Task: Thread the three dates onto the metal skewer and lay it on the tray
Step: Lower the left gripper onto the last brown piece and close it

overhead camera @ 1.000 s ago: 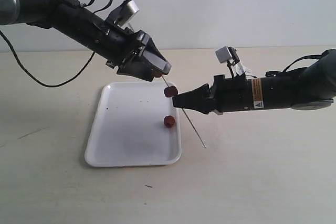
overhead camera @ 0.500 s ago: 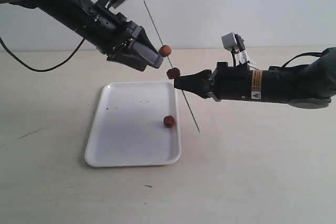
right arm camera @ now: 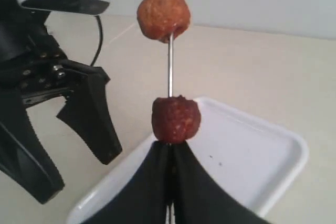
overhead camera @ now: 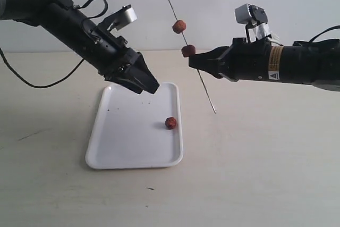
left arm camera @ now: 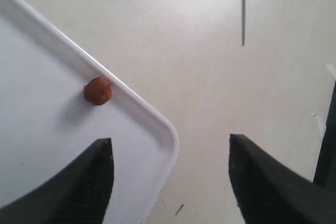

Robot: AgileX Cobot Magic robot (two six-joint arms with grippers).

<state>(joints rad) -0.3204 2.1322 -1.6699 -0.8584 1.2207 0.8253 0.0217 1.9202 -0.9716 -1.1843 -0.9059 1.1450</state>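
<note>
My right gripper is shut on the metal skewer, holding it tilted in the air right of the tray. Two dates are threaded on it: a lighter one higher up and a darker one right against the fingertips. The third date lies on the white tray near its right rim. My left gripper hangs open and empty above the tray's far right corner. The skewer's lower tip shows in the left wrist view.
A black cable trails from the left arm across the pale tabletop. A small dark speck lies on the table in front of the tray.
My left gripper has let go of the skewer and dropped down toward the tray. The right gripper lifted the skewer with both dates up and to the right.
</note>
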